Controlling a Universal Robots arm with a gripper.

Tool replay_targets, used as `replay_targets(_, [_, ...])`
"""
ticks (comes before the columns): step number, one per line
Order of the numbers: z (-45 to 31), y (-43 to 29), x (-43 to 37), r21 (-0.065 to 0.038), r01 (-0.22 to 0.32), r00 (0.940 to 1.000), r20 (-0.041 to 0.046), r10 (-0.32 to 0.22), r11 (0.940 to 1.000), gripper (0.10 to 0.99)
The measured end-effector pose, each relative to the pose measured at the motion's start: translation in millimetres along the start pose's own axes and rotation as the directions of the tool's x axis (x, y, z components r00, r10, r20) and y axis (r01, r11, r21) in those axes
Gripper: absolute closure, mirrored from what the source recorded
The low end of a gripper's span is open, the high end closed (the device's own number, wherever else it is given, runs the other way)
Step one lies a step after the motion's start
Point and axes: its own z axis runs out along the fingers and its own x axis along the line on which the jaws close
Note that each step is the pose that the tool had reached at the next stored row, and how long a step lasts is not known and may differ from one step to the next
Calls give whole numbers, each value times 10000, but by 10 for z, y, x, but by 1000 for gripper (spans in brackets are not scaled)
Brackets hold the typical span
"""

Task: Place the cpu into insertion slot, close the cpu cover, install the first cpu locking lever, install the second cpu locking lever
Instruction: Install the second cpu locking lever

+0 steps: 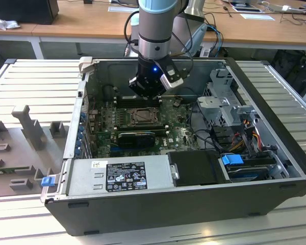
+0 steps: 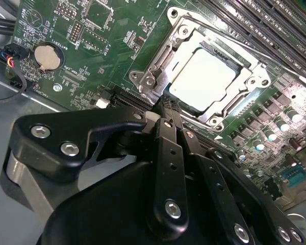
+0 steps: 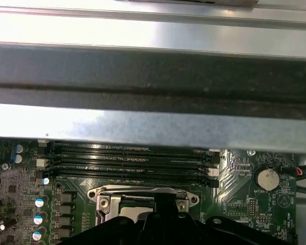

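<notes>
Chip (image 2: 203,79) seated in socket (image 2: 158,76), cover (image 2: 229,109) down around it. Gripper (image 2: 169,109) fingers pinched narrow, empty, at socket edge. Lever stage; needs precise hook and push.

We can read little text here. We see a black label (image 1: 126,177) with white print and a small white sticker (image 1: 98,164) on the power supply (image 1: 158,171), both too small to make out. Fine white lettering on the board (image 2: 86,46) beside the coin cell (image 2: 46,56) reads "BATTERY".
</notes>
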Motion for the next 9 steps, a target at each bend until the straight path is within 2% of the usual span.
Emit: replay_targets(9, [0, -15, 1, 0, 0, 10000, 1, 0, 10000, 980])
